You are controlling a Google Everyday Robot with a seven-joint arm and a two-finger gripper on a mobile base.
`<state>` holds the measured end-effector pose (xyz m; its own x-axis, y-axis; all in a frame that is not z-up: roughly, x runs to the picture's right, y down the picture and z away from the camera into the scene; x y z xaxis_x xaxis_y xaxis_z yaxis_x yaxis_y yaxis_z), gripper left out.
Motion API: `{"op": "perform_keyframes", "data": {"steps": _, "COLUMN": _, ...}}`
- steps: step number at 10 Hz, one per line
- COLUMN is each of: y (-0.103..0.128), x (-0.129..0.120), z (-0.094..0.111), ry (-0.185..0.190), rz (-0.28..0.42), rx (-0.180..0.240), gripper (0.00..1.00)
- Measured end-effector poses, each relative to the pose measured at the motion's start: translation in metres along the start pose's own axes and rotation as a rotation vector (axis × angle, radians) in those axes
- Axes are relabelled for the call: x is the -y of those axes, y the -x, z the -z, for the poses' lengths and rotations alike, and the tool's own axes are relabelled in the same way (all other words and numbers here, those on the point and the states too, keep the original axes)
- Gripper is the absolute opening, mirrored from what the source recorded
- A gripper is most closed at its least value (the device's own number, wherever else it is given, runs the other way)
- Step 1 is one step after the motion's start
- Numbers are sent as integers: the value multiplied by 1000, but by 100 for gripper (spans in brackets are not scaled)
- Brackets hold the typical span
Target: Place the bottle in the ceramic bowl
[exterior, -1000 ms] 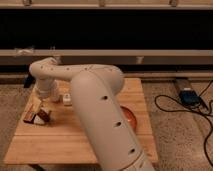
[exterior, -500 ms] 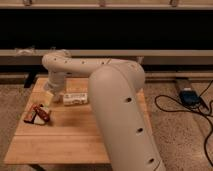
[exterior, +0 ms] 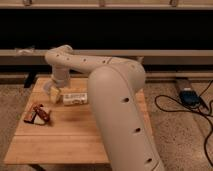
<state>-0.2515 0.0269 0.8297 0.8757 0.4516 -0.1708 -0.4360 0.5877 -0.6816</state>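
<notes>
The bottle is pale whitish with yellowish parts and lies on its side on the wooden table, left of the middle. My gripper hangs well above the table just left of the bottle, close to its end. The arm reaches to it from the lower right, bending at the back left. The ceramic bowl is hidden behind the thick arm on the table's right side.
Dark red-brown and white packets lie near the table's left edge, in front of the gripper. A dark wall with a rail runs behind the table. Cables and a blue box lie on the floor to the right.
The gripper has moved right, from over the packets to beside the bottle. The arm's bulk has shifted and now covers the bowl that showed one second ago.
</notes>
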Motion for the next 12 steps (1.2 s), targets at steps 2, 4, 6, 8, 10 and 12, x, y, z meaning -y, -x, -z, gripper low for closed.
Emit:
{"op": "perform_keyframes", "data": {"steps": 2, "y": 0, "x": 15, "z": -4, "ry": -26, "rz": 17, "rx": -13, "gripper": 80}}
{"op": "perform_keyframes", "data": {"steps": 4, "y": -8, "x": 40, "z": -11, "ry": -55, "rz": 31, "rx": -31, "gripper": 80}}
{"op": "perform_keyframes", "data": {"steps": 6, "y": -17, "x": 55, "z": -21, "ry": -72, "rz": 35, "rx": -50, "gripper": 80}}
{"op": "perform_keyframes", "data": {"steps": 8, "y": -28, "x": 66, "z": -35, "ry": -94, "rz": 37, "rx": -65, "gripper": 80}}
{"op": "perform_keyframes", "data": {"steps": 10, "y": -33, "x": 63, "z": -52, "ry": -108, "rz": 47, "rx": -88, "gripper": 80}}
{"op": "perform_keyframes", "data": {"steps": 12, "y": -39, "x": 64, "z": -65, "ry": -124, "rz": 44, "rx": -106, "gripper": 80}}
